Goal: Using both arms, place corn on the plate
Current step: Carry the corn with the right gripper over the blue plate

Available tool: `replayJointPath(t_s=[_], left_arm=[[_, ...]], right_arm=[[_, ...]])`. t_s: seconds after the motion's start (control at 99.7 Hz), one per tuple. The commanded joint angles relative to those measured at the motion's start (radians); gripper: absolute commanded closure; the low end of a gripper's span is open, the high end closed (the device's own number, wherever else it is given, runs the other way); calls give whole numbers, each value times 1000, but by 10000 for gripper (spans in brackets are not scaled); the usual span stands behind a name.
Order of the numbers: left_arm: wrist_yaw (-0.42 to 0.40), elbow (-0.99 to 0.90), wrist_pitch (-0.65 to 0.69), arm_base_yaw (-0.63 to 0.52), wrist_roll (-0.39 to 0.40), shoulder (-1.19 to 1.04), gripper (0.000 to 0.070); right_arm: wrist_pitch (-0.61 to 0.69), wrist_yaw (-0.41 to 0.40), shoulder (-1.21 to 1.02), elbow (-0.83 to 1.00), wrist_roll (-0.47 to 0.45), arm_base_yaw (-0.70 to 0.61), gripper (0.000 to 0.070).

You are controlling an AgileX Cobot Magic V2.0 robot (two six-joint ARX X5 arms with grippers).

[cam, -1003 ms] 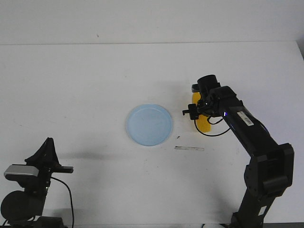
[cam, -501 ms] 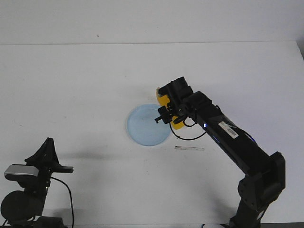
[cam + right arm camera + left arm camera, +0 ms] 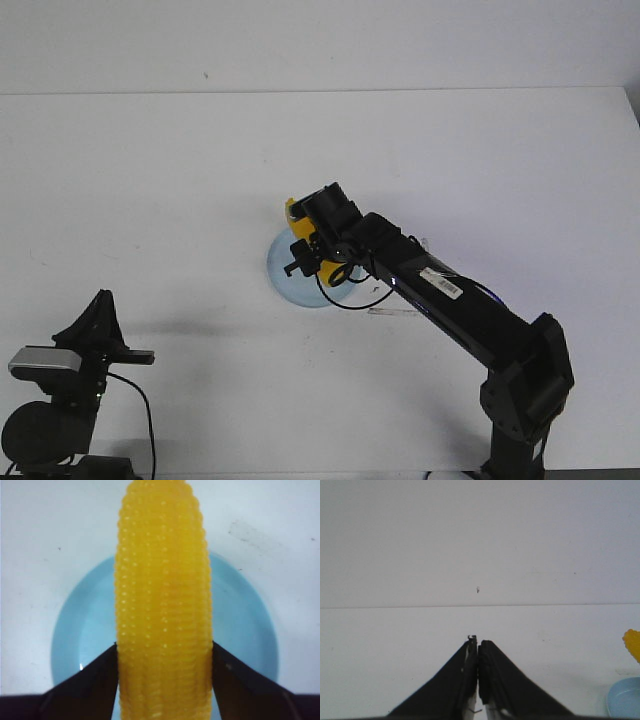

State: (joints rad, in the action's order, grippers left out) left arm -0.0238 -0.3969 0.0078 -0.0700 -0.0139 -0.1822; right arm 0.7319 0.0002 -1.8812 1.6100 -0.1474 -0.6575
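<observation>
Two black fingers [image 3: 85, 682] of the right arm clamp the bright yellow bumpy corn cob [image 3: 162, 605] over the round pale blue plate [image 3: 245, 630], left fingers [image 3: 470, 667] pressed together, holding nothing.

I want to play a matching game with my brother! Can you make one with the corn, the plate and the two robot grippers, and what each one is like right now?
Things:
1. corn
2. plate
3. left gripper
4. right gripper

States:
A. pale blue, lying on the white table
B. shut on nothing, held up at the near left corner
C. yellow, held above the plate
D. clamped on both sides of the corn

Pairs: 1-C, 2-A, 3-B, 4-D
</observation>
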Motion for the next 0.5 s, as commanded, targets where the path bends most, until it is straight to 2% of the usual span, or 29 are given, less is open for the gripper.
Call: replayJointPath(t_s=[0.0, 0.261, 0.491], left_arm=[[1, -10, 16, 0, -2, 2, 697], [1, -10, 16, 0, -2, 2, 698], [1, -10, 16, 0, -2, 2, 698]], right_arm=[[-5, 0, -37, 18, -15, -12, 428], [31, 1, -90, 18, -21, -8, 427], [8, 0, -117, 18, -13, -9, 427]])
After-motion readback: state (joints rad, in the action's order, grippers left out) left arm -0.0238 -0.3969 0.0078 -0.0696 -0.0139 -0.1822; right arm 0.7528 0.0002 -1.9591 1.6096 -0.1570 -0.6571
